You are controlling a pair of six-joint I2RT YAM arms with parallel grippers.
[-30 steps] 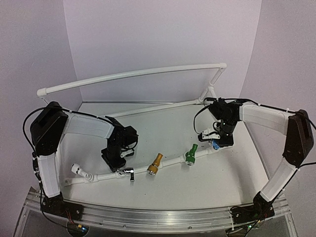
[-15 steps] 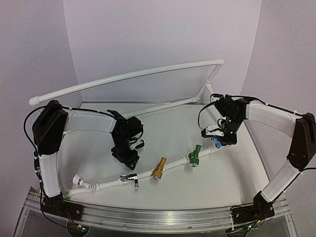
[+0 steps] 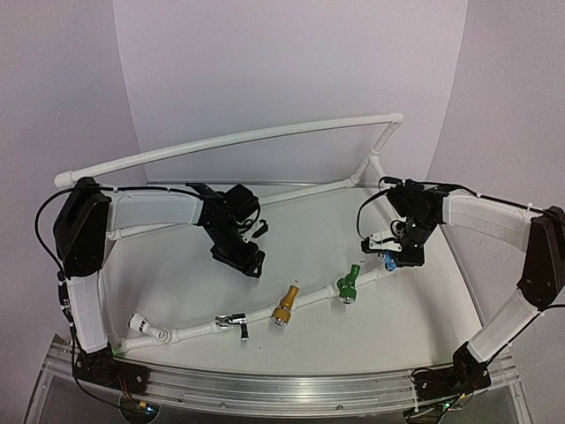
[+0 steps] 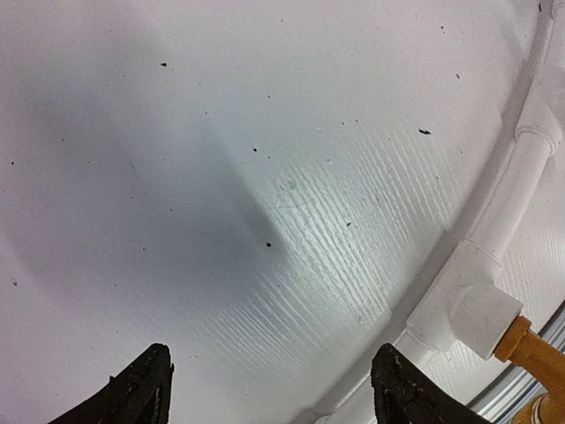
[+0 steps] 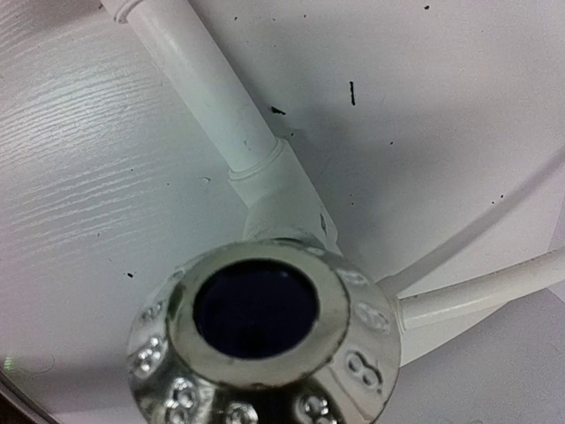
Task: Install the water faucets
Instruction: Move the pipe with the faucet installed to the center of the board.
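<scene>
White surface (image 3: 309, 231), left tool (image 3: 240, 259) at 9 o'clock wide and empty, right tool (image 3: 395, 257) at 3 o'clock clamped on blue faucet (image 3: 388, 262)

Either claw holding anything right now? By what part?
Left claw: open, empty. Right claw looks closed on the blue faucet; which part it grips is hidden in every view.

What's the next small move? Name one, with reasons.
Probably the right gripper should press the blue faucet home into the pipe. Its jaws seem clamped on that faucet; the silver faucet, yellow faucet and green faucet already sit there, and the left gripper hangs open, holding nothing.
</scene>
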